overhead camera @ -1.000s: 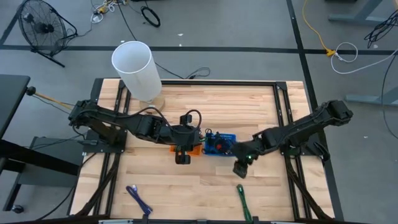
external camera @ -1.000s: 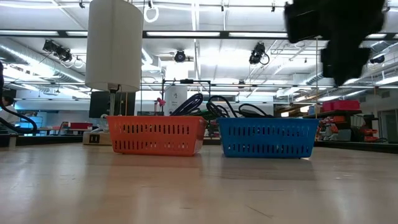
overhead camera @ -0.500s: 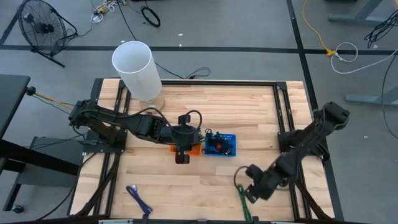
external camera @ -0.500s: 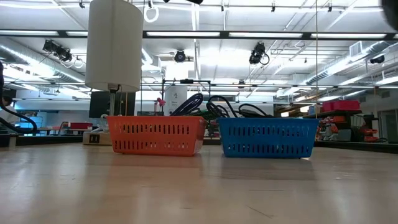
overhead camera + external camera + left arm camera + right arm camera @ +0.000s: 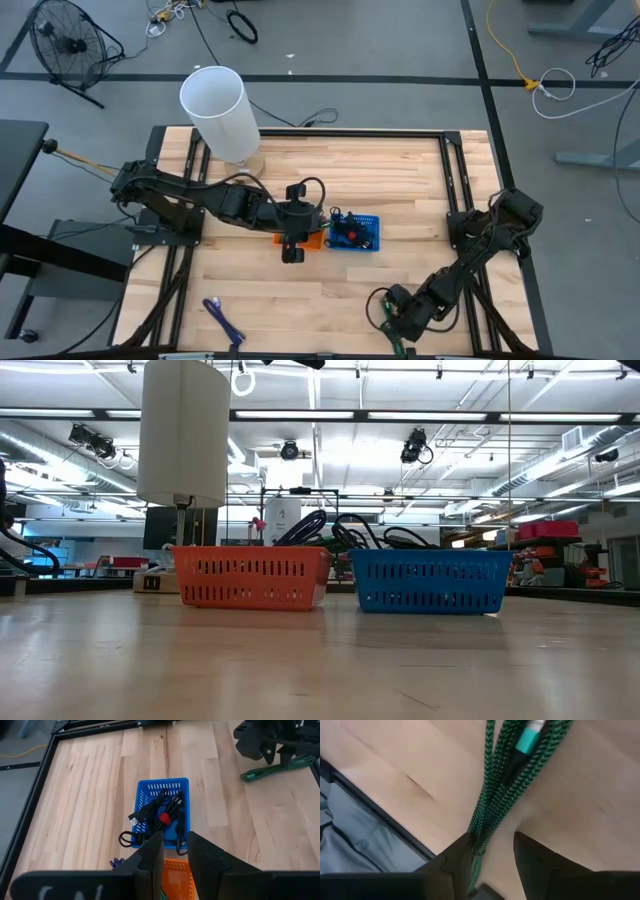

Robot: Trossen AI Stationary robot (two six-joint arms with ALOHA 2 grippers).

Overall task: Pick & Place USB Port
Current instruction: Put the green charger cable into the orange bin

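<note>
Right fingers (image 5: 455, 865) now astride green cable (image 5: 495, 805) (near edge)

Bright overhead lighting, faint shadows

Right claw (image 5: 392, 322) down onto green cable (image 5: 505, 775)

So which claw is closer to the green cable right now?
Right. The right claw is down over the green cable at the table's near edge, fingers either side; the left claw hangs mid-table above the orange basket.
</note>
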